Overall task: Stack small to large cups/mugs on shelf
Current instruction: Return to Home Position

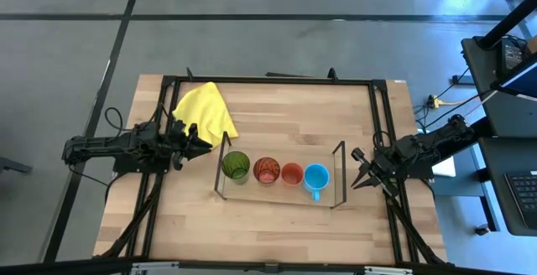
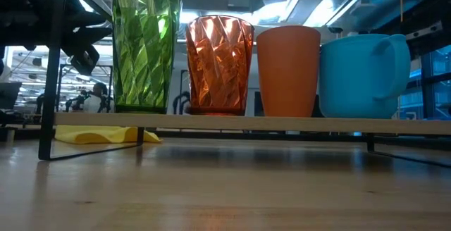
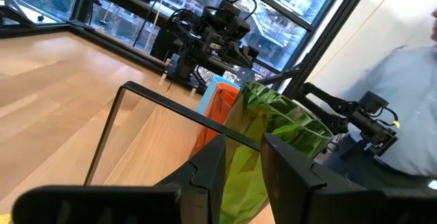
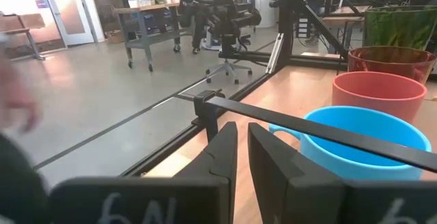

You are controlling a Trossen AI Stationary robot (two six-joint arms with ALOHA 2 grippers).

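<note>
Four cups stand in a row on their bases on the shelf (image 1: 340, 174), a wooden board (image 2: 246, 122) in a thin dark wire frame. In order they are a green tumbler (image 1: 236, 166), a red-orange patterned cup (image 1: 266, 171), a plain orange cup (image 1: 292, 173) and a light blue mug (image 1: 316, 177). My left gripper (image 1: 204, 141) is beside the shelf's left end, a little open and empty. It points at the green tumbler (image 3: 273, 135). My right gripper (image 1: 357, 170) is just off the shelf's right end, shut and empty. It faces the blue mug (image 4: 362, 142).
A yellow cloth (image 1: 204, 111) lies on the table behind my left gripper. The black table frame (image 1: 268, 80) runs round the tabletop. A person in a light shirt (image 3: 410, 115) stands beyond the table's front side.
</note>
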